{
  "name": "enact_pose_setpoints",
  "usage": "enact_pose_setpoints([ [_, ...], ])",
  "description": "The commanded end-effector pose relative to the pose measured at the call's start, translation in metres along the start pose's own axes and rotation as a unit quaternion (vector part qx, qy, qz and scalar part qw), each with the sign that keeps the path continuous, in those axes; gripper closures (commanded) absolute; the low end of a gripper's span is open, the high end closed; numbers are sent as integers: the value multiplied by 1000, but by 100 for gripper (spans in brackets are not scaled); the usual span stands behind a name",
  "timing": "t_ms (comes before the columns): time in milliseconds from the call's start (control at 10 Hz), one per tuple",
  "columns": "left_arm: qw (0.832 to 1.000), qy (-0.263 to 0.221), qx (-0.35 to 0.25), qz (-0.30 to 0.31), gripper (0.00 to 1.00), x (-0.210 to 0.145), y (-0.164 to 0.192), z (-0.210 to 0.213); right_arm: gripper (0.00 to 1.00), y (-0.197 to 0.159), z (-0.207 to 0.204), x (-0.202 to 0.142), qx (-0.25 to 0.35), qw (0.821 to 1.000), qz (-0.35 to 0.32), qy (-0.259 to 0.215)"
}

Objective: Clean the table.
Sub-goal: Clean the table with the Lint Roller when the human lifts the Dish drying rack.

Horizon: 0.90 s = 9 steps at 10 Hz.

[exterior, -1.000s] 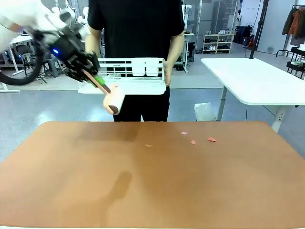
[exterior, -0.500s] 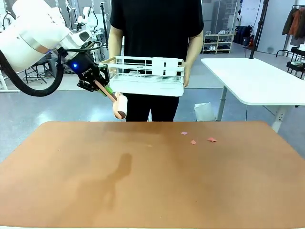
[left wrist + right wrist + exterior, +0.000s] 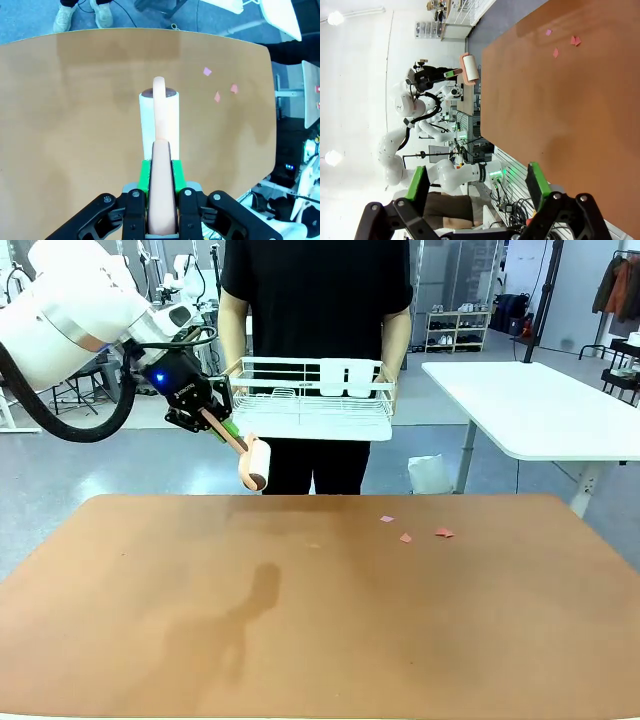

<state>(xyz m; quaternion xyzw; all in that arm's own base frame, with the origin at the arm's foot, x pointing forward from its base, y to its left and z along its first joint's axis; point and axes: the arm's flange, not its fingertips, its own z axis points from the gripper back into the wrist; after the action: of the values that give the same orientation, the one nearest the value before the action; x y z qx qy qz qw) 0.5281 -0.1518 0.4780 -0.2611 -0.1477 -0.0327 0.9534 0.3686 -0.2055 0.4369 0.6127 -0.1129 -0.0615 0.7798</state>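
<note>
The table (image 3: 400,640) is big and brown with round corners, and it takes up the whole near part of the room. Three little pink scraps (image 3: 405,537) lie on its far side, a bit right of the middle. They lie close together.

Up in the air over the far left part of the table hangs a lint roller (image 3: 252,462). It has a white roll and a pale pink handle. It does not touch the table. The left gripper (image 3: 205,418) is squeezed tight on the handle, with a green pad on each side of it. The roller's dark shadow falls on the table, nearer to us.

The right gripper (image 3: 477,181) is wide open and holds nothing. It is up above the table.

A person (image 3: 315,280) in a black shirt stands at the far side and holds a white wire rack (image 3: 315,400) in both hands, just right of the roller. A white table (image 3: 540,405) stands far off on the right.
</note>
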Motion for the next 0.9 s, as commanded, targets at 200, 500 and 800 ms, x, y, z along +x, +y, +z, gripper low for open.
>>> enact_pose_setpoints([
  [200,999,38,14,16,79,22,-81,-80,0,4,-1,-3,6,1000,0,-1],
  [500,997,30,61,20,79,35,-131,-147,0,4,-1,-3,6,1000,0,-1],
  [800,994,51,87,38,79,36,-143,-196,0,4,-1,-3,6,1000,0,-1],
])
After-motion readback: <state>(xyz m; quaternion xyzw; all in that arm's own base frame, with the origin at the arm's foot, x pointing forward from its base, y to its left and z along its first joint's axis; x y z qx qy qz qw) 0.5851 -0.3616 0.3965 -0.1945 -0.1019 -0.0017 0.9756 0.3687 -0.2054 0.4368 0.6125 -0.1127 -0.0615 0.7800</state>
